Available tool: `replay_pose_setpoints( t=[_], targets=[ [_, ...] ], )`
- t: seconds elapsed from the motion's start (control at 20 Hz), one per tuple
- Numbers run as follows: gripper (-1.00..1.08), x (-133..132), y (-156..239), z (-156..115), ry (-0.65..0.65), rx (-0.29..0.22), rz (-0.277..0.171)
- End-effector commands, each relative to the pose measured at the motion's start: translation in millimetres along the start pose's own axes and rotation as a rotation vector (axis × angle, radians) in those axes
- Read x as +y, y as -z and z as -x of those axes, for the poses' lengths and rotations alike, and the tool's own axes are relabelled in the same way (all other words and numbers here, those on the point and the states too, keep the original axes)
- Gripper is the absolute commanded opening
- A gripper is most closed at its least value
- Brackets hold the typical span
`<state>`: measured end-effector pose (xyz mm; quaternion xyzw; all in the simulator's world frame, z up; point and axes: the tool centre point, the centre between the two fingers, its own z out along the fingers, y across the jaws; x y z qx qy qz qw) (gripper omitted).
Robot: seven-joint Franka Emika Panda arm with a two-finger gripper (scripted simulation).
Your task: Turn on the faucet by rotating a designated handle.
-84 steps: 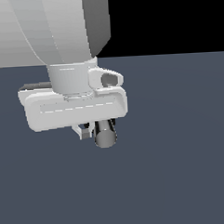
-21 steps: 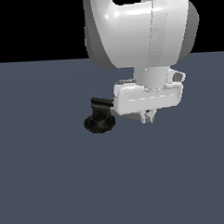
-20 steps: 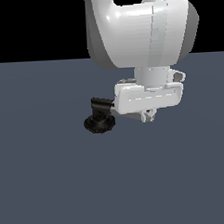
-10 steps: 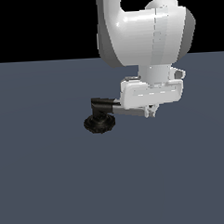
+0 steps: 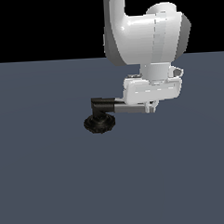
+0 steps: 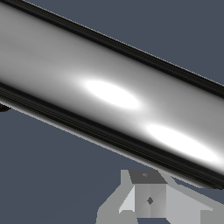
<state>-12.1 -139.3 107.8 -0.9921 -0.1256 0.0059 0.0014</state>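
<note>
The faucet (image 5: pixel 99 123) has a black ridged round base and a short black stem. Its handle (image 5: pixel 128 109), a grey metallic bar, reaches from the stem toward the exterior view's right. The far end of the bar is covered by my white hand. My gripper (image 5: pixel 151 108) sits right at that end, touching or nearly touching the bar. In the wrist view the handle (image 6: pixel 109 92) fills the frame as a shiny cylinder. Below it one grey finger (image 6: pixel 148 199) shows. How far apart the jaws stand is hidden.
The faucet stands on a flat dark blue-grey floor (image 5: pixel 57 182). My white arm (image 5: pixel 147 33) rises above the hand against a black background. Nothing else shows.
Since the earliest frame the handle has swung from pointing at the camera to pointing right. Over the last second my hand drifted slightly up and right, exposing more of the bar.
</note>
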Motion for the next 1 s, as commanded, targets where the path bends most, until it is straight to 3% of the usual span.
replay_pose_setpoints(
  t=[0.0, 0.95],
  targets=[
    [-1.00, 1.1, 1.3, -13.2, 0.012, 0.009, 0.003],
    [-1.00, 39.9, 2.7, -54.4, 0.007, 0.011, 0.004]
  ],
)
